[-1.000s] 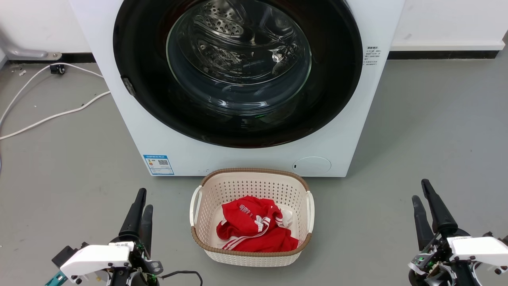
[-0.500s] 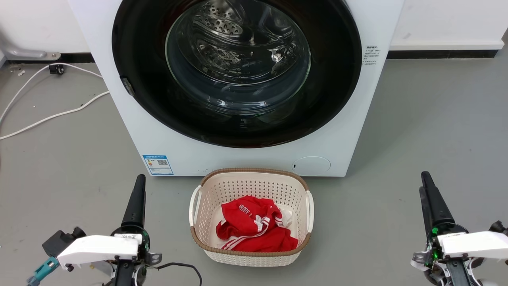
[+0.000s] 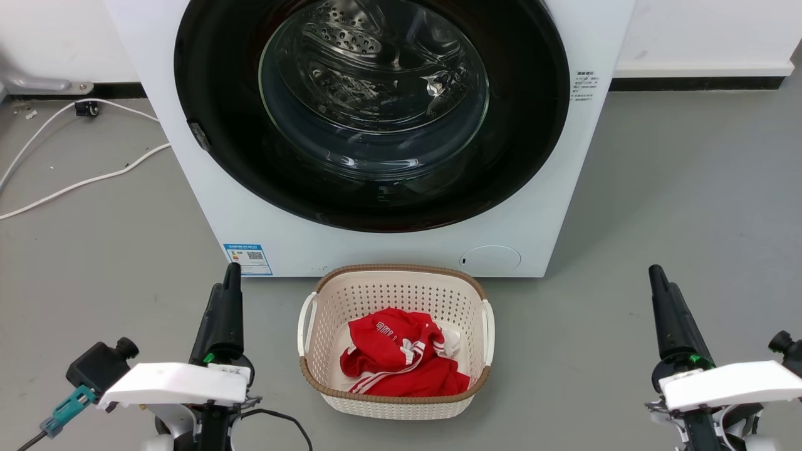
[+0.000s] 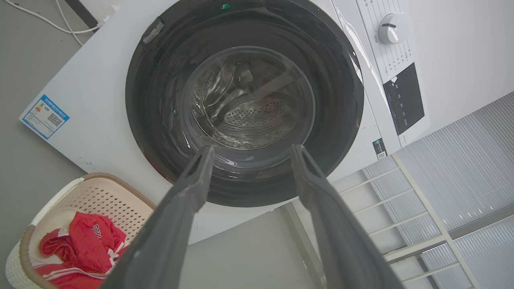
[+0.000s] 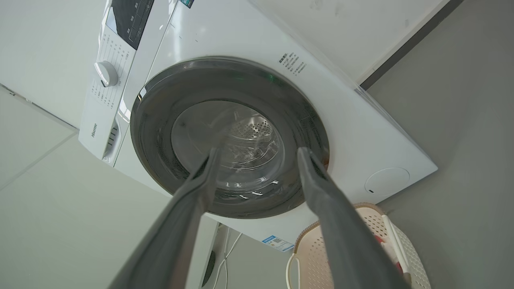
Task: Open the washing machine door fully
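The washing machine door (image 3: 373, 106), one round black disc with a clear glass bowl at its centre, lies shut and flat against the front of the single white washing machine (image 3: 207, 207). It faces straight out toward the robot. Being round, it has no long axis, and a small grey tab (image 3: 199, 134) sits on its left edge.

On the floor just before the machine stands one pale perforated basket (image 3: 395, 294) holding one red garment (image 3: 401, 363) with white stripes.

There are two grippers. The left gripper (image 3: 232, 272) is at the lower left and the right gripper (image 3: 656, 275) at the lower right, both well apart from the door. In the wrist views each has its two fingers spread, gripping nothing.

A second ago each gripper showed two fingers side by side in the head view. Now each pair overlaps edge-on, with its tips further up the view. The door has not moved.
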